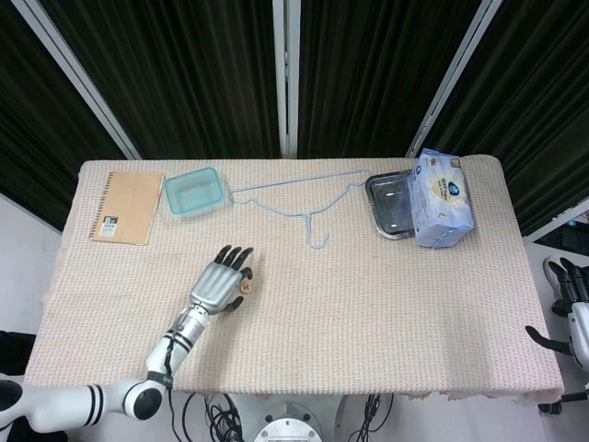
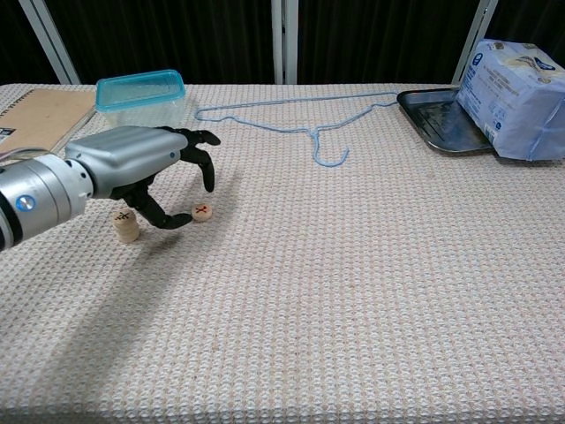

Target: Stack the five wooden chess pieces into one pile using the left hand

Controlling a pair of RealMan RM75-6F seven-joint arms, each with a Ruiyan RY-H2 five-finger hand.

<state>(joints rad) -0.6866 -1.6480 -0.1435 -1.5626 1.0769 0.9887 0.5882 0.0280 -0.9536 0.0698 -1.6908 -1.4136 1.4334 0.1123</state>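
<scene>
A short pile of wooden chess pieces [image 2: 126, 227] stands on the table's left part in the chest view; my hand hides it in the head view. A single wooden piece with a red mark [image 2: 203, 211] [image 1: 246, 288] lies flat to its right. My left hand [image 2: 141, 166] [image 1: 219, 281] hovers over both with fingers spread and curved, its thumb tip low beside the single piece; it holds nothing. My right hand [image 1: 571, 299] hangs off the table's right edge, fingers apart.
A teal plastic box [image 1: 193, 191] and a brown notebook [image 1: 127, 206] lie at the back left. A blue wire hanger [image 1: 304, 203] lies at the back middle. A metal tray [image 1: 391, 204] with a tissue pack [image 1: 441, 198] sits at the back right.
</scene>
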